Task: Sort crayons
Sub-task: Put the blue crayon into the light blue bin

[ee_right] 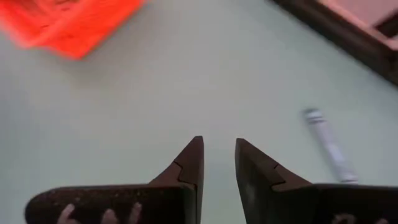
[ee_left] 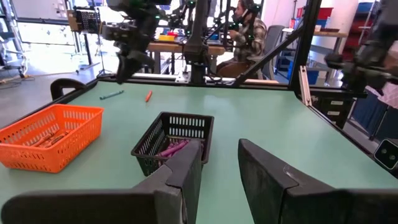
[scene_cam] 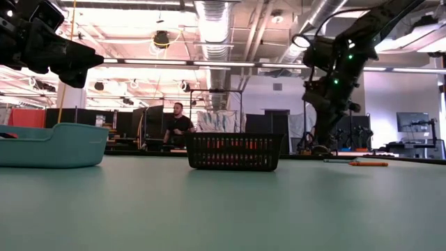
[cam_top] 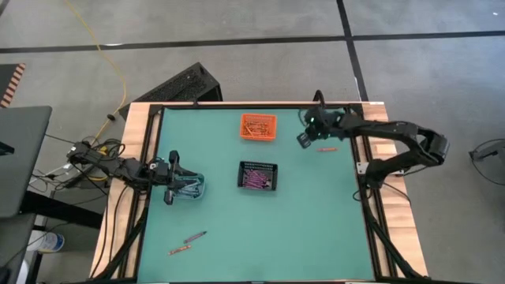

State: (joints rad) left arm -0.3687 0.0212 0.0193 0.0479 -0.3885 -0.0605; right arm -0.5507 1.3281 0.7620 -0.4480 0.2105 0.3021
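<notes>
Orange crayons lie in the orange bin (cam_top: 259,126) and purple ones in the black bin (cam_top: 258,175). A teal bin (cam_top: 192,188) at the left holds greyish sticks. Loose crayons lie flat on the green mat: an orange one (cam_top: 326,148) and a blue-grey one (ee_right: 326,146) at the far right, and two more (cam_top: 195,236) (cam_top: 180,250) near the front left. My right gripper (ee_right: 217,163) hovers open, slanting down over bare mat between the orange bin and the blue-grey crayon. My left gripper (ee_left: 217,168) waits open and level over the teal bin.
A raised black frame (cam_top: 146,118) borders the mat. Bare mat stretches across the near half and the right side. The low view shows a person seated (scene_cam: 179,125) beyond the table's far side. Cables (cam_top: 91,154) trail off the table's left edge.
</notes>
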